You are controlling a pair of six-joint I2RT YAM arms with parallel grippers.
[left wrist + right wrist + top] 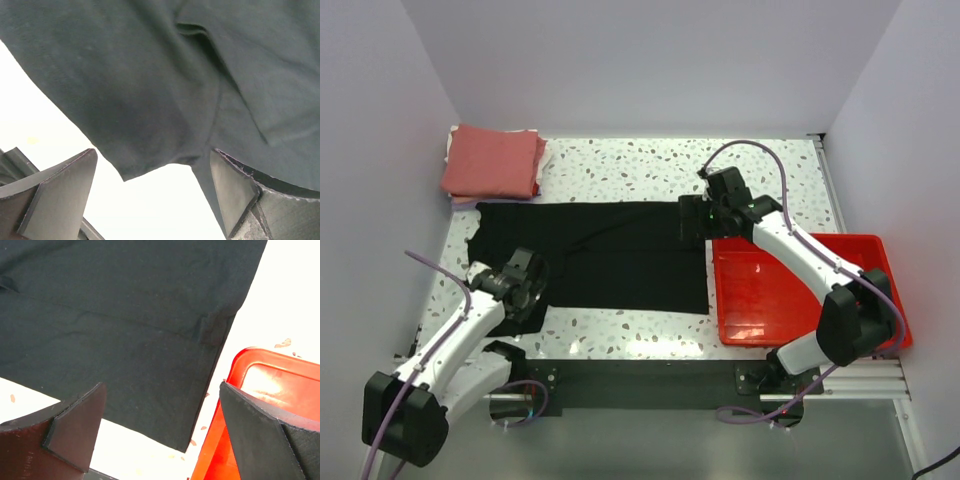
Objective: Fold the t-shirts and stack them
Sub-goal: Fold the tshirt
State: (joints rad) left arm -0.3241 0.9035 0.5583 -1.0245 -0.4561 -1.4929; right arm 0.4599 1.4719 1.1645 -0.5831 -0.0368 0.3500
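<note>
The large black t-shirt (610, 255) lies spread across the middle of the table. My left gripper (520, 290) is open above its near left corner, where a sleeve and hem edge show in the left wrist view (165, 100). My right gripper (698, 228) is open above the shirt's right edge; its wrist view shows the shirt's near right corner (150, 365) between the fingers. A folded salmon-red t-shirt (492, 160) tops a stack at the far left, with white and pale lavender cloth (542, 160) peeking out beneath it.
A red plastic tray (880, 255) sits at the right, close beside the black shirt's right edge, and shows in the right wrist view (260, 390). The right arm reaches over the tray. White walls enclose the speckled table (620, 160).
</note>
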